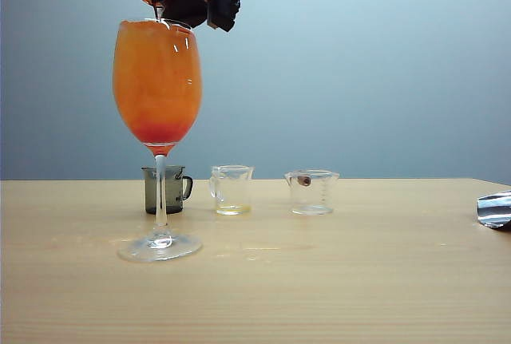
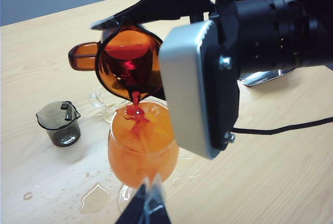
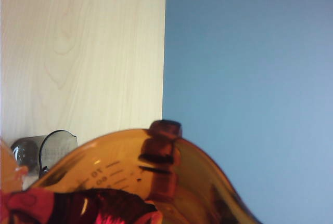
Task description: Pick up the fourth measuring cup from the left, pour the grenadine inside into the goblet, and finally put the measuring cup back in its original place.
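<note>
Four small measuring cups were in sight: a smoky grey handled cup (image 1: 166, 189), two clear colourless cups (image 1: 231, 189) (image 1: 311, 191) in a row on the light wood-grain table (image 1: 359, 280), and one translucent red-brown measuring cup (image 2: 127, 63) held aloft. One tall clear goblet (image 1: 158, 88) stood in front of the grey cup, nearly full of bright orange juice (image 1: 156, 73) with a darker red layer at the bottom of its bowl. The left clear cup held a thin film of yellowish liquid; the right one looked almost empty.

The right gripper (image 2: 151, 26) was clamped on the red-brown cup above the goblet's rim, tipping it so that dark red grenadine (image 2: 136, 99) ran from the lip in a thin stream into the juice. More grenadine pooled inside the tilted cup.

The left gripper (image 2: 145, 208) hung well above the table; whether its jaws were apart could not be told. Spilled droplets (image 2: 96, 198) lay on the wood.
</note>
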Controlling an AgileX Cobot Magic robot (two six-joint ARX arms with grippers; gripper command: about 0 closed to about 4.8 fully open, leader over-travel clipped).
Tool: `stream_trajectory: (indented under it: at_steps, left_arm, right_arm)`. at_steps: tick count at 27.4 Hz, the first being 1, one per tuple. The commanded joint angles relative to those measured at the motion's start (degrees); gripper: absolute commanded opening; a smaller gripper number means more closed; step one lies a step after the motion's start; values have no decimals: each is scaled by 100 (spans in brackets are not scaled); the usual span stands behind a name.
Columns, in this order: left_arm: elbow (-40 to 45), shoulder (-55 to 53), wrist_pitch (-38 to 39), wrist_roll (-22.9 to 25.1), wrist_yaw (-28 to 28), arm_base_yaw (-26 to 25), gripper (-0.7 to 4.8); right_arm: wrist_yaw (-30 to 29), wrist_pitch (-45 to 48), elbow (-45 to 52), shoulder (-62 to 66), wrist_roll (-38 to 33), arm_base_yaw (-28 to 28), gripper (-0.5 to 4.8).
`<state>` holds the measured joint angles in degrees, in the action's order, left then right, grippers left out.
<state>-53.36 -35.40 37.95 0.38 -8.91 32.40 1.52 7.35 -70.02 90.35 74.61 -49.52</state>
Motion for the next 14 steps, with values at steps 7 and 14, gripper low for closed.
stream_trajectory:
  at_steps: [7, 14]
  left_arm:
    - [-20, 9, -68, 7, -13, -4, -5]
    - [-20, 9, -66, 9, -13, -4, -5]
  right_arm:
    - [9, -81, -13, -33, 214, -31, 41]
    - [9, -68, -13, -35, 385, -31, 41]
